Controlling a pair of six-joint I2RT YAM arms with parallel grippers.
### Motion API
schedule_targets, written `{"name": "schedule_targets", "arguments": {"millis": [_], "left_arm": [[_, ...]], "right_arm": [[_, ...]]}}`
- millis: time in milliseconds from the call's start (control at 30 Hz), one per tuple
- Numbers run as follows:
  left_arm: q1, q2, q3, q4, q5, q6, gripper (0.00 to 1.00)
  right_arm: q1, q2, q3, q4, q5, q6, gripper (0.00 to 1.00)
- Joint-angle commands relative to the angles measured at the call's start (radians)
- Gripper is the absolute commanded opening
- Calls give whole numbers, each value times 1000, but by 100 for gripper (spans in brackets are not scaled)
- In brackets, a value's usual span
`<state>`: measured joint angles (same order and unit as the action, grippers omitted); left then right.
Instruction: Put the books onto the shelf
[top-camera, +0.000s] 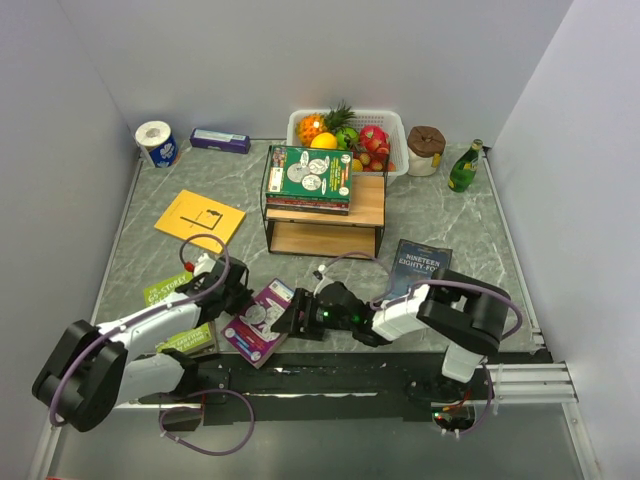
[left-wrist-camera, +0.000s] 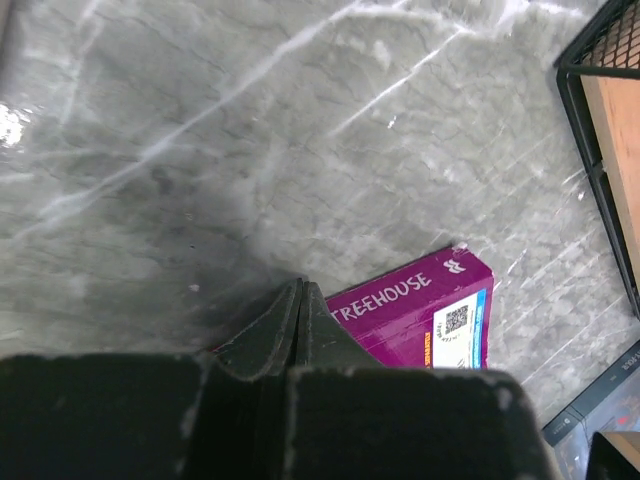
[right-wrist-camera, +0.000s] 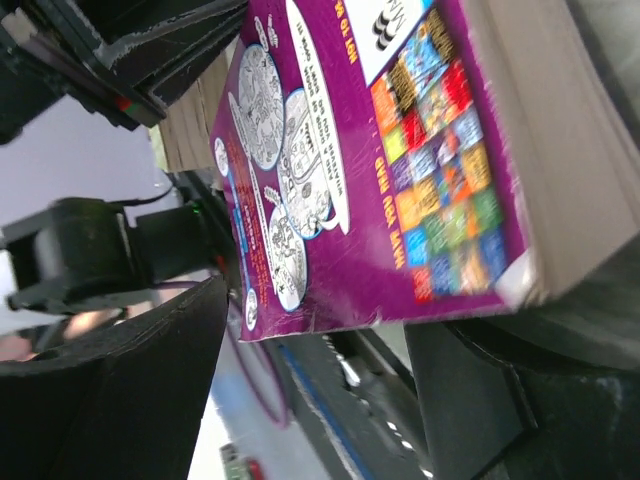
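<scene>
The shelf (top-camera: 325, 215) stands mid-table, and a stack of books (top-camera: 308, 178) with a green cover on top lies on its upper board. A purple book (top-camera: 258, 318) lies tilted near the front edge between both grippers. My left gripper (top-camera: 233, 292) is shut and empty, its tip (left-wrist-camera: 300, 292) at that book's (left-wrist-camera: 420, 320) "Treehouse" edge. My right gripper (top-camera: 292, 320) is open, and the purple book's (right-wrist-camera: 380, 170) corner hangs between its spread fingers (right-wrist-camera: 120, 400). A dark blue book (top-camera: 418, 265), a yellow book (top-camera: 200, 217) and a green book (top-camera: 165, 290) (top-camera: 190, 340) lie flat.
At the back stand a white fruit basket (top-camera: 385, 125), a toilet roll (top-camera: 155, 142), a slim purple box (top-camera: 220, 140), a brown-lidded jar (top-camera: 426, 150) and a green bottle (top-camera: 463, 166). The shelf's black wire corner (left-wrist-camera: 600, 120) shows right of my left gripper. Walls close three sides.
</scene>
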<state>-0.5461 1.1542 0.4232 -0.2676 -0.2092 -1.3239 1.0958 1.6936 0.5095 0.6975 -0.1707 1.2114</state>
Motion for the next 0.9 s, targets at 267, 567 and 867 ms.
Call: {"name": "schedule_targets", "arguments": {"millis": [267,567,867], "left_arm": [[-107,-54,-84,-104,117,-54,1],[-115,-112,-40,-188,53,-49,1],[-112,-269,141,-465,-169,-58,24]], "right_arm": [[10,121,-14,120,79,126,32],[13,23,-107,211,99,70,0],[79,-299,-102,-63,76,-146,0]]}}
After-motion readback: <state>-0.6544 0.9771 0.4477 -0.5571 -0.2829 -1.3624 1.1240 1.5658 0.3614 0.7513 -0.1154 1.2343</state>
